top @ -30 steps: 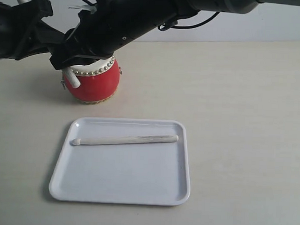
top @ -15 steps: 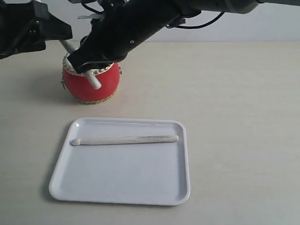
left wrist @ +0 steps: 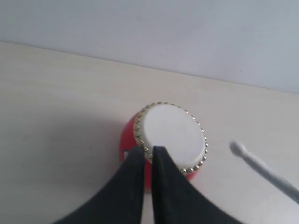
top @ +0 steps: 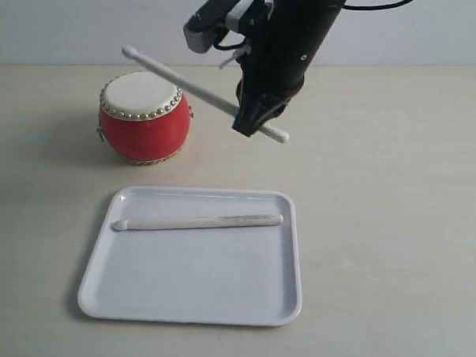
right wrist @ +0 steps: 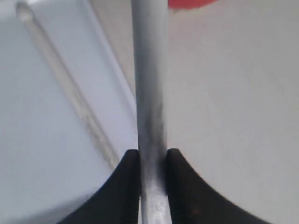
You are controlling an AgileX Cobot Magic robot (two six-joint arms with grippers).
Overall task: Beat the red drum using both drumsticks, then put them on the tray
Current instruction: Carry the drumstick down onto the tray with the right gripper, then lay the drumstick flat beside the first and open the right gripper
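The red drum [top: 144, 121] stands at the back left with its cream skin bare. One drumstick [top: 197, 221] lies across the far part of the white tray [top: 194, 283]. My right gripper [top: 252, 124] hangs to the right of the drum, above the table, shut on the second drumstick [top: 187, 83], whose tip points left over the drum. In the right wrist view the held drumstick [right wrist: 149, 88] runs between the fingers [right wrist: 128, 186], over the tray [right wrist: 37, 154]. My left gripper [left wrist: 147, 150] is shut and empty to the left of the drum [left wrist: 170, 133]; it does not show in the exterior view.
The drum and tray sit on a pale beige tabletop [top: 395, 201] with a light wall behind. The tray's front half holds nothing. The right arm's black links and camera block [top: 217, 19] hang over the back of the table.
The left arm has pulled out of the exterior view. The right arm has swung right and down, carrying its drumstick off the drum. The stick on the tray has not moved.
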